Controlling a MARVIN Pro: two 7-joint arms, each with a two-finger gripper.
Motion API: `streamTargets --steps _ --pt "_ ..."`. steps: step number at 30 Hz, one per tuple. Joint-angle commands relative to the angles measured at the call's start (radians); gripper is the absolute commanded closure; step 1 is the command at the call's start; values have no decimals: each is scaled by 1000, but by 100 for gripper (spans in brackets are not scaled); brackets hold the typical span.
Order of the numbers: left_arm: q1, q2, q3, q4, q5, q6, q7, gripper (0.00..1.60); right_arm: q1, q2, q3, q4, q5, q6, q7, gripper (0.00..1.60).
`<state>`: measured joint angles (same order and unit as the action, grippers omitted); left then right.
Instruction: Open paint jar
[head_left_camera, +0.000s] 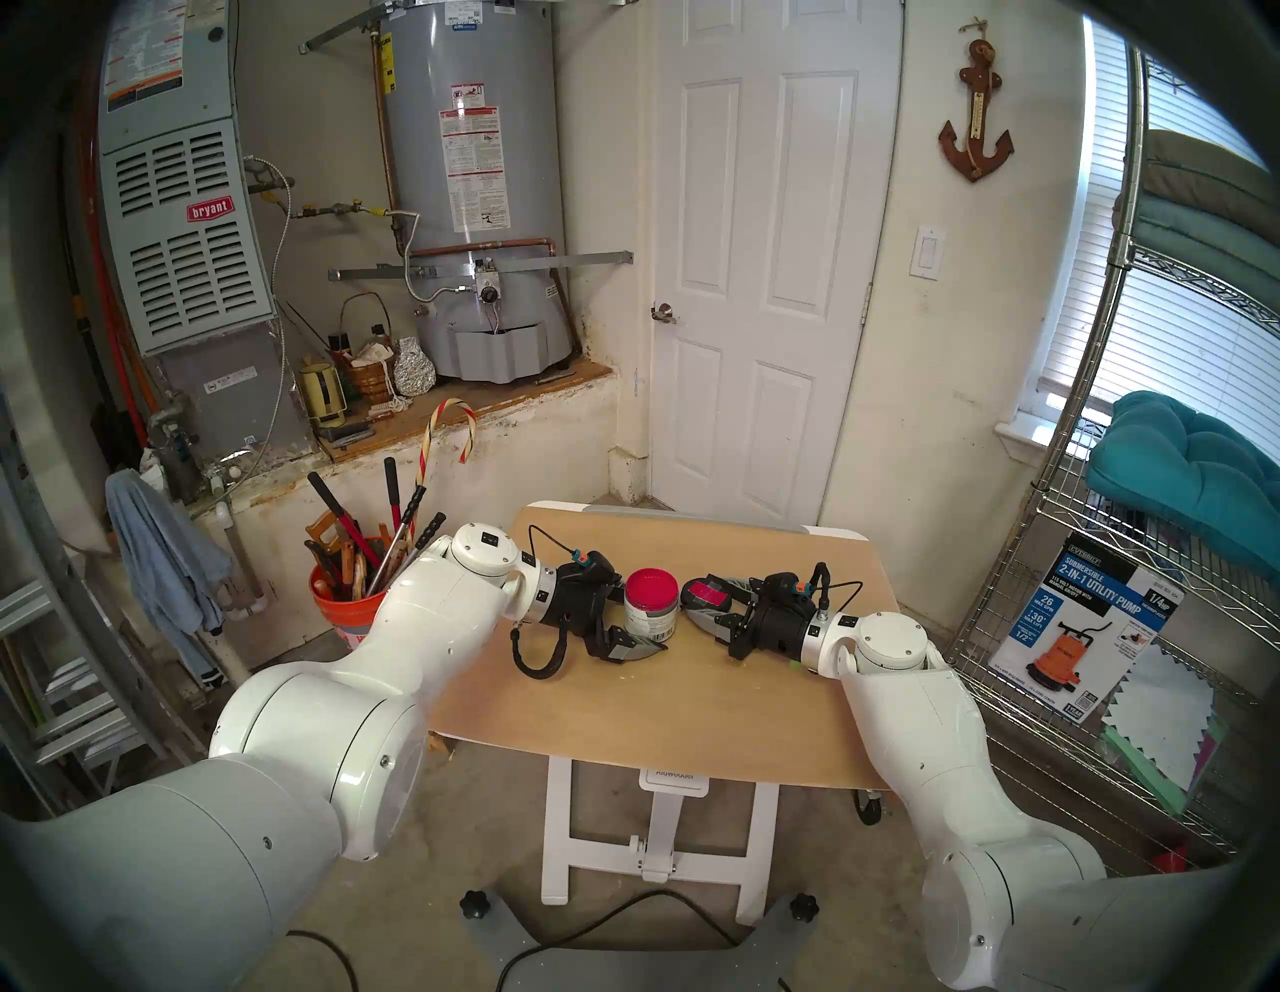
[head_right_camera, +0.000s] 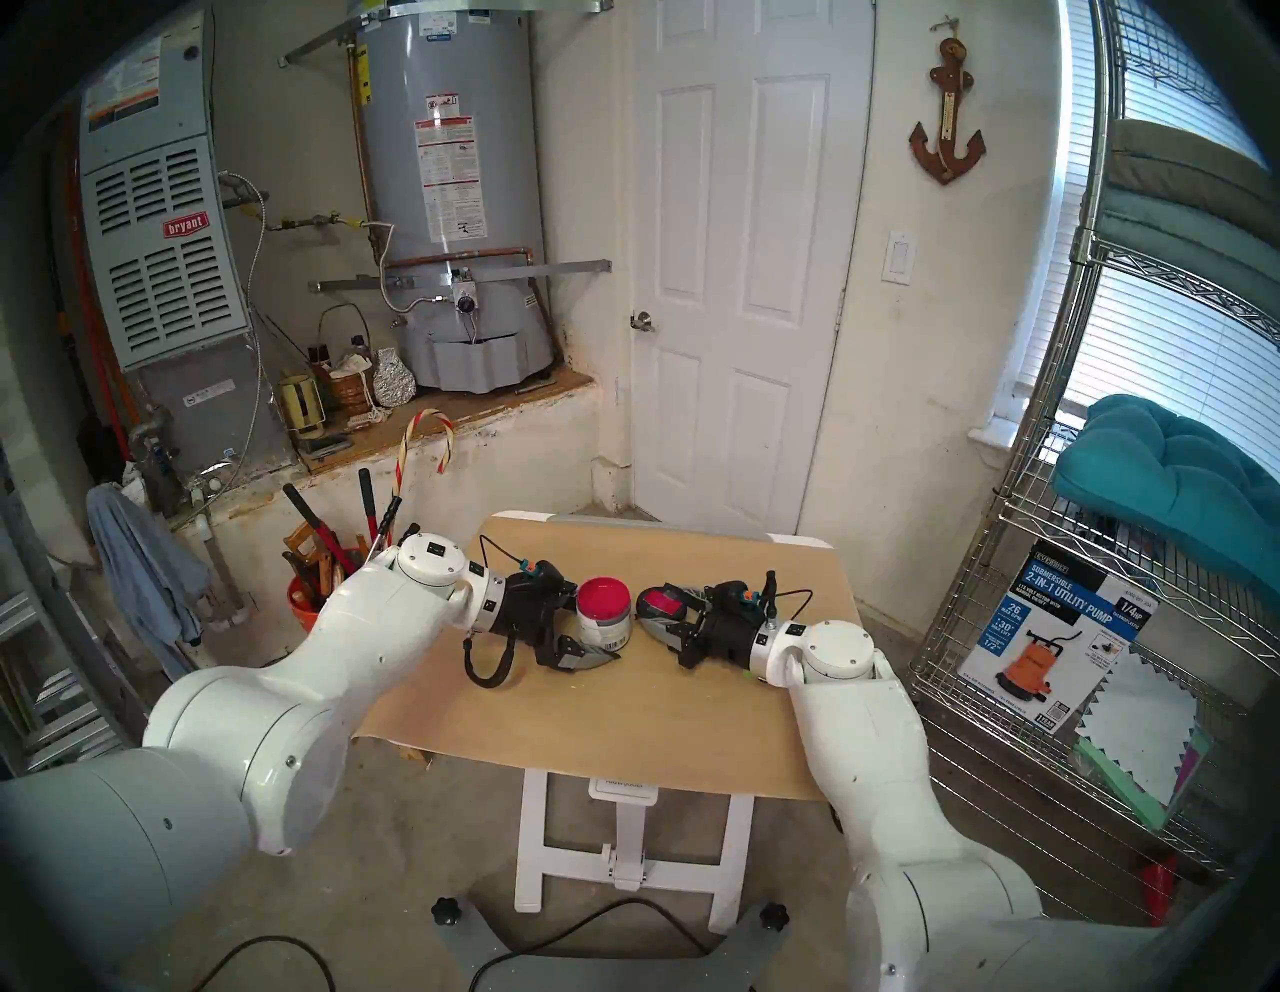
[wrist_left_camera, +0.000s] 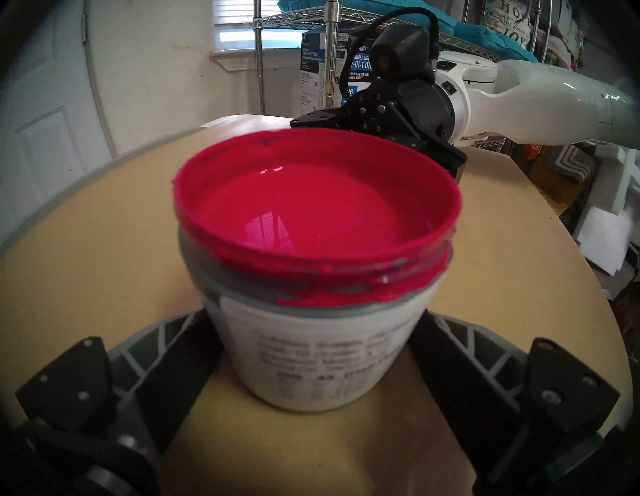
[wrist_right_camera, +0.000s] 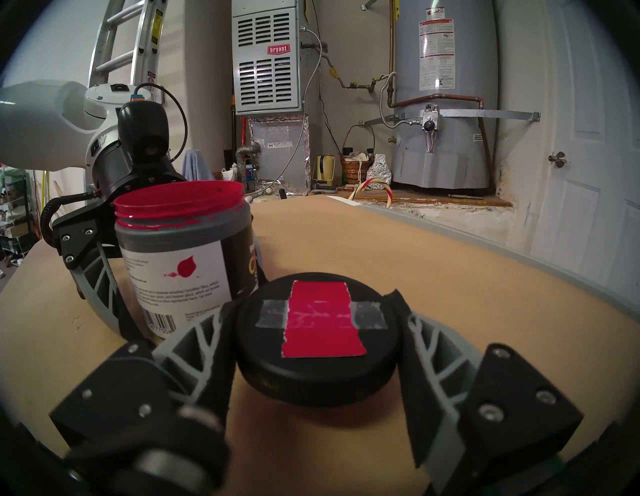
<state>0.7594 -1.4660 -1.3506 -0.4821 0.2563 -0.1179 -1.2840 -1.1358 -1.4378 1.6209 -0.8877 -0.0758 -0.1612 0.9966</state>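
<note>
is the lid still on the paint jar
No, the paint jar stands open with red paint showing, and the black lid sits apart between the right gripper's jaws.

Red paint fills the white-labelled paint jar (wrist_left_camera: 304, 332); its black lid (wrist_right_camera: 318, 350) bears a red-pink square.

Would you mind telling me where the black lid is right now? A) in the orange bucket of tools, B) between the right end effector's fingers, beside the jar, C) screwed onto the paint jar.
B: the black lid sits between the right end effector's fingers, off the open paint jar.
</note>
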Motion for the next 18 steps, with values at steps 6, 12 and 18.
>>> streamTargets --steps 6,12,18 --pt "3 8 -13 -17 -2 12 -2 0 27 -5 -15 -18 -54 8 -74 90" --pt "13 12 -19 -38 -4 22 -12 0 39 -5 -17 3 -83 7 -108 93" --pt "35 17 -28 -84 -6 46 -24 0 47 -3 -14 12 -93 14 -107 85"
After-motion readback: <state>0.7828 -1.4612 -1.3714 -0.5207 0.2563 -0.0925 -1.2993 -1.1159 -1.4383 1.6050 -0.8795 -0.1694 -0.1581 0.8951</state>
